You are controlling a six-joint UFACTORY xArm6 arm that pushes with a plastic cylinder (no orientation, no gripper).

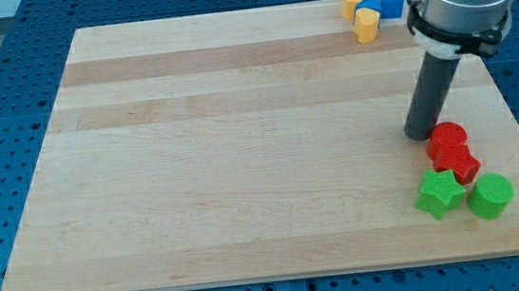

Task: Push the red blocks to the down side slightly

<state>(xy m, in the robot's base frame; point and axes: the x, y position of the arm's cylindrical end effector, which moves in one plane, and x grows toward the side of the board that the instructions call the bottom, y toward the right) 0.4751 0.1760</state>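
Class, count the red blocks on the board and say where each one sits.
2: red cylinder just right of my tip; red star directly below it, touching. None seem hidden.

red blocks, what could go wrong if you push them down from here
My tip sits just up-left of the red cylinder, so an off-centre push may send it right instead of down. The red star nearly touches the green star and green cylinder, which could get shoved too. Those greens lie near the board edge.
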